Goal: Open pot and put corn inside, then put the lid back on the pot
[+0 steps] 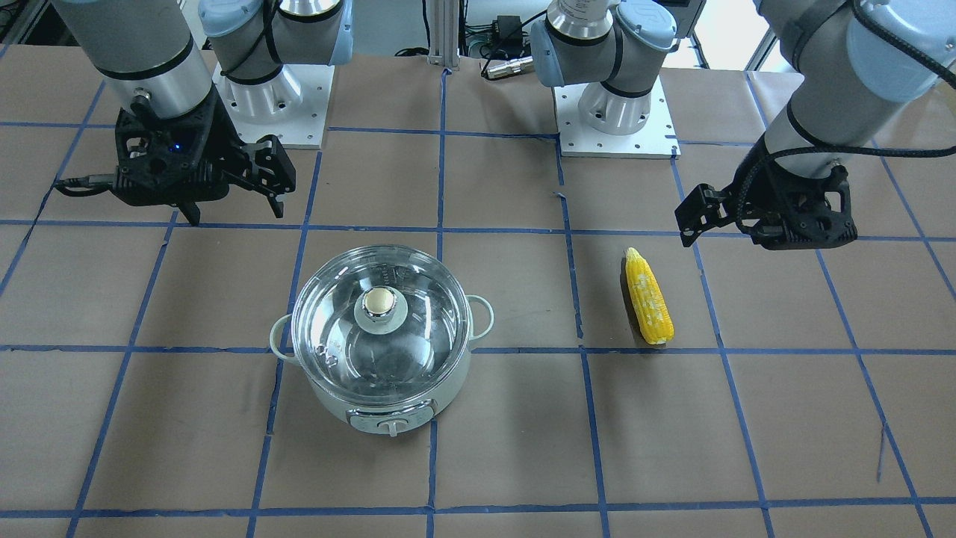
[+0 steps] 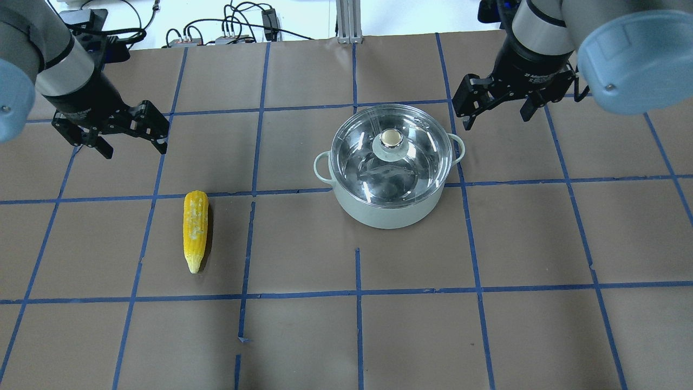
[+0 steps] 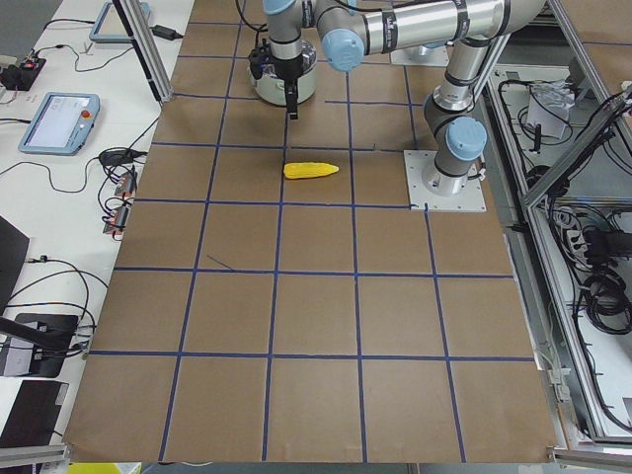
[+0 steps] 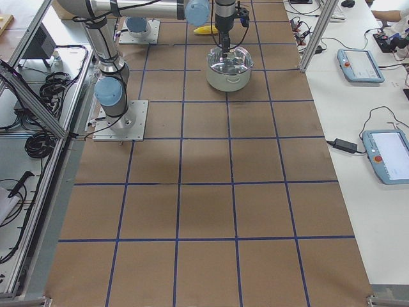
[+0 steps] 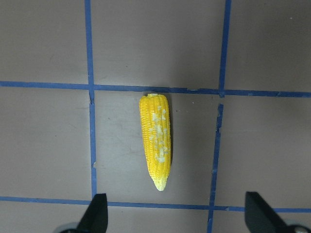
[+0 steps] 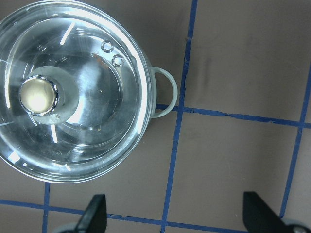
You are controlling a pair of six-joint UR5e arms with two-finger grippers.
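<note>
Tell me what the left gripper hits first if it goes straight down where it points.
The left gripper, open, would probably come down over the corn, with a finger on either side; depth is unclear.

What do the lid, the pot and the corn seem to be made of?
Round clear lid: glass with a metal rim; the pot's inside shows through it. Pale mint pot: smooth body, plastic or coated metal, unclear which; inside mirror-bright, likely steel. Yellow bumpy corn cob: slightly glossy, with pale worn patches, possibly a plastic model.

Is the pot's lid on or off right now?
On. The lid sits level on the pot, covering its whole rim.
</note>
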